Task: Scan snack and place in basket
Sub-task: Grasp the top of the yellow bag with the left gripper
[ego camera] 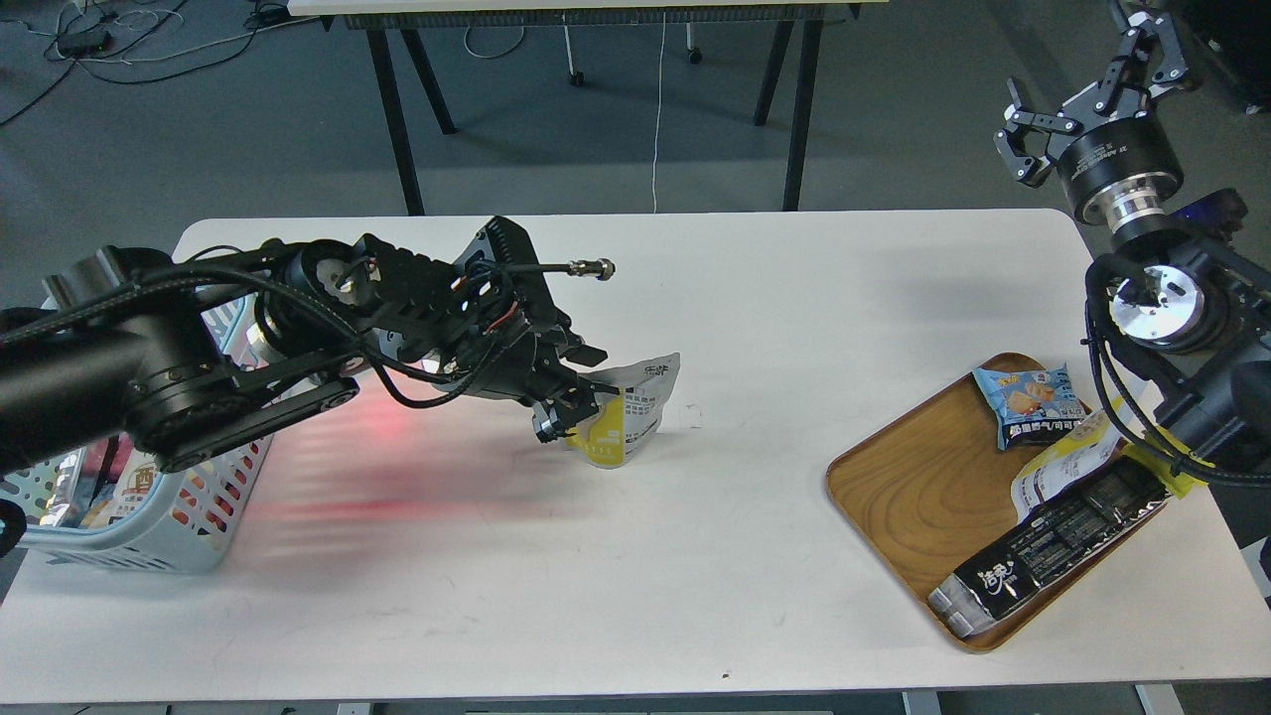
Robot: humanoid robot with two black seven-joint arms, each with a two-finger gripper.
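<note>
Head view: left gripper (581, 405) fingers pinch the snack (628, 411) by its left edge, mid-desk. Light and crinkly, it likely flexes; gripping the stiffer seam seems safest. Right gripper (1077, 119) hangs spread, empty. Basket (159, 541) sits far left.

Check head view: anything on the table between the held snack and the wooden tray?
Nothing: in the head view, only bare white table separates the snack, held by the left gripper, from the wooden tray.

Two black arms (149, 367) with looped black cables, silver wrist rings (1132, 207), white print, and black fingers (1023, 164).
</note>
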